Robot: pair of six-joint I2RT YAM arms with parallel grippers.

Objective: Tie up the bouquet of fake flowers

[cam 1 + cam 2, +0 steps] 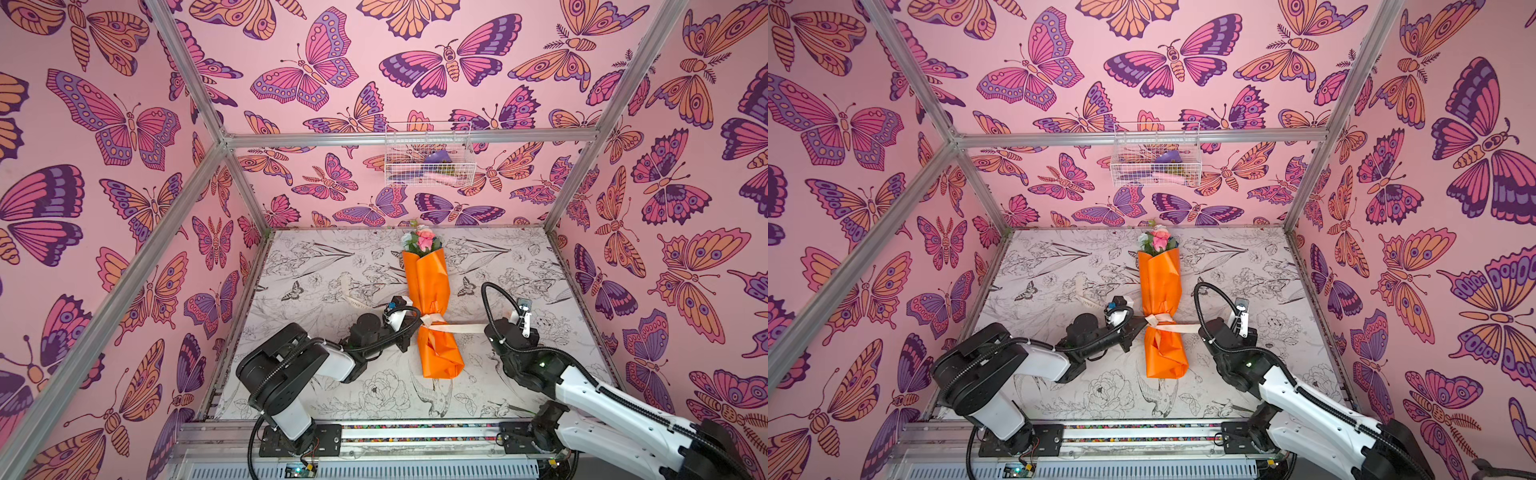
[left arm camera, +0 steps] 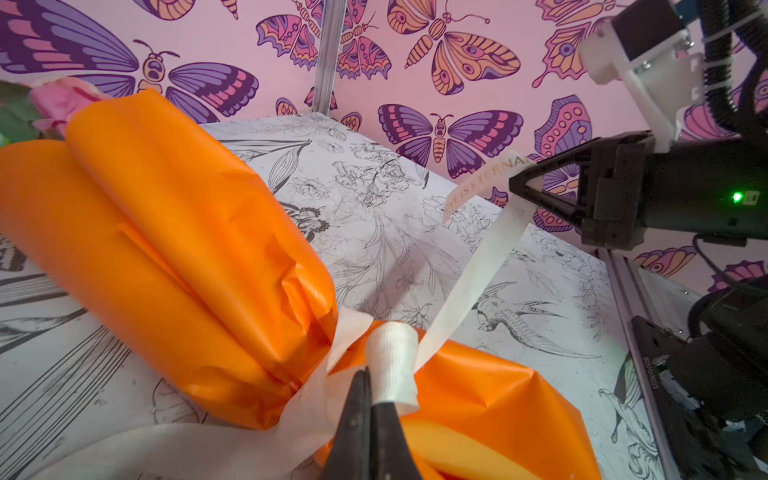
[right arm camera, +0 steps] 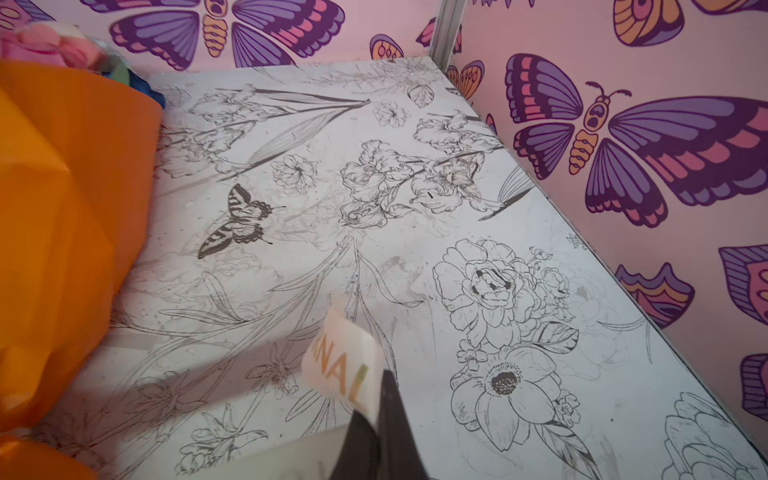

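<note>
Bouquet of fake flowers [image 1: 428,291]: lies flat mid-tabletop [image 1: 316,266], blooms toward the back wall, stem end toward the arm bases. The orange wrap is closed along its length.
Ribbon [image 1: 455,328]: cream, lettered, passed round the wrap in its lower part. The paper is pinched in to a waist there.
Knot area [image 2: 390,365]: a short band of ribbon sits crosswise on top of the waist; it reads as a first crossing. Whether it is locked, cannot tell.
Left jaws: closed tight on the ribbon right at the knot, just beside the wrap.
Right jaws: closed tight on the far end of the ribbon, well off to the right of the bouquet. The strand between knot and jaws is straight and lifted off the tabletop.
Loose tail [image 1: 347,297]: the other end curls slack on the tabletop left of the bouquet.
Done, by my reading: wrapped, ribbon round it, first tie made and drawn taut.
Left, by my reading: snug it down, add a second throw or bow, let go of both ends.
Risk: thin paper may crumple or the bundle slide under a sideways pull.
</note>
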